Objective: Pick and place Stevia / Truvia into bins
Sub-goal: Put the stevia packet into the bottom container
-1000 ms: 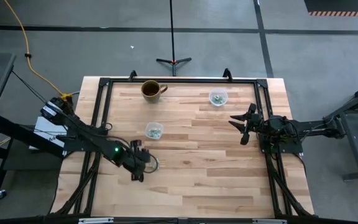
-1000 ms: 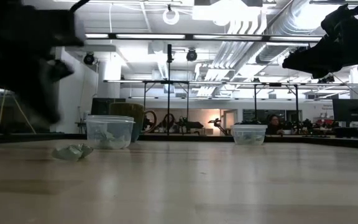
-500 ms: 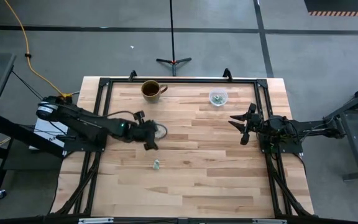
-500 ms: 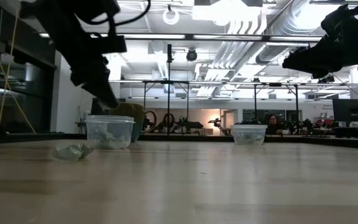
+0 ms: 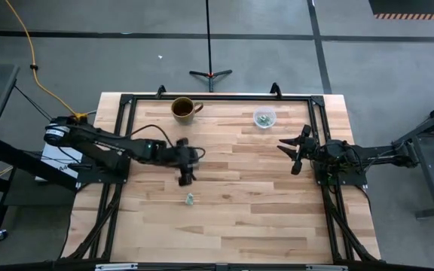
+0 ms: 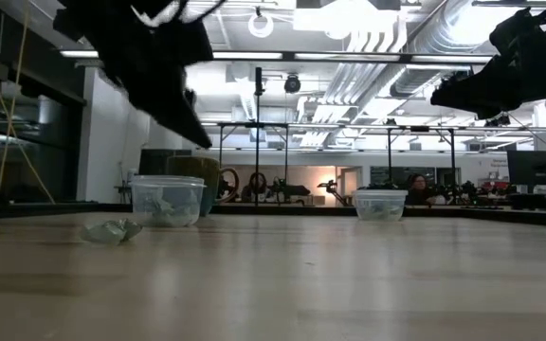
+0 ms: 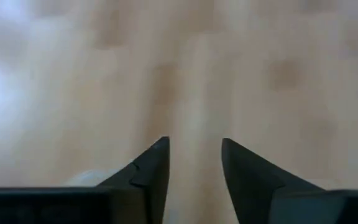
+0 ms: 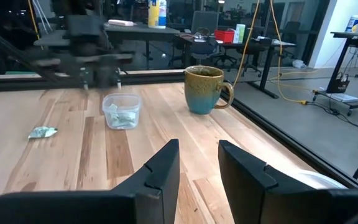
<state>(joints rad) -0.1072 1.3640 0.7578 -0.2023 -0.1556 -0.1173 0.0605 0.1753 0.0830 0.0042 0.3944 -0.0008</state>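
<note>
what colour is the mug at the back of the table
The mug is olive-brown at its rim and teal-blue lower down, clearest in the right wrist view.

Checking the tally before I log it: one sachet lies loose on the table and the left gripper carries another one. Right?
Not quite. The left gripper is open and carries nothing, as the left wrist view shows. One sachet does lie loose on the table.

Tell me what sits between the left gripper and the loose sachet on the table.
Nothing: in the high view only bare wood separates the left gripper from the loose sachet. The gripper's fingers are apart, holding nothing.
</note>
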